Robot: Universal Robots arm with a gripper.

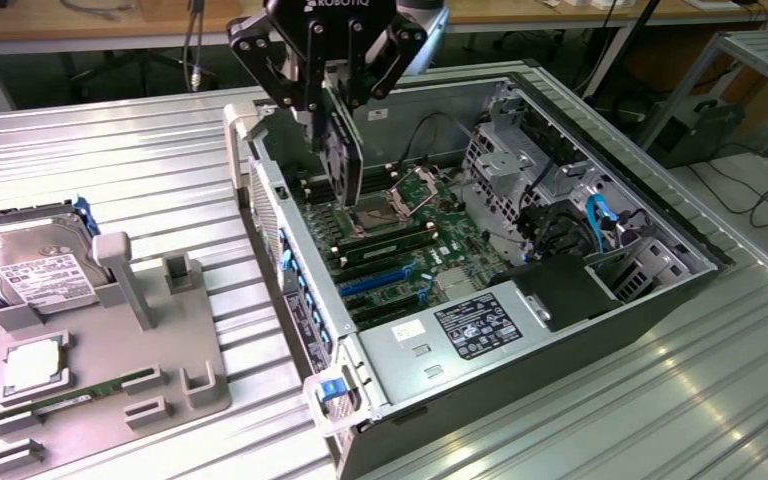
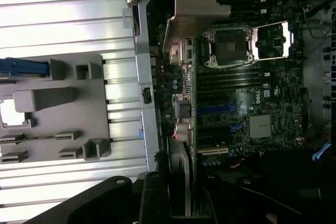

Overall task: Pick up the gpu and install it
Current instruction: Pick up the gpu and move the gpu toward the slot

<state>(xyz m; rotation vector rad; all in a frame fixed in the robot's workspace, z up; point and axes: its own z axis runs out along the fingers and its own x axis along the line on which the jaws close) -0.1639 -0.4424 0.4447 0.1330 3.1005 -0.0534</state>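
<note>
Gpu [image 1: 345,155]: pinched edge-on by the gripper [image 1: 335,105], fingers pressed against its two flat faces. Held upright, clear of the table, inside the open side of the computer case [image 1: 624,330]. Hangs over the motherboard [image 1: 418,250], close to the case wall that faces the table's middle. Lower end well above the board, not touching it. Pale metal bracket [image 2: 193,9] at one end, seen from the wrist. Blue expansion slots [image 1: 377,282] farther along the board, apart from that lower end. Case lying on its side toward the table edge at the exterior view's right, with a labelled power supply [image 1: 480,325] in its near corner. Grey holder tray [image 1: 117,350] on the ribbed metal table [image 1: 131,170], toward the edge at the exterior view's left, near the case but not touching it. Carries a hard drive [image 1: 31,265] propped at its far corner and a green memory stick [image 1: 77,395] standing on its long edge near its front edge.
</note>
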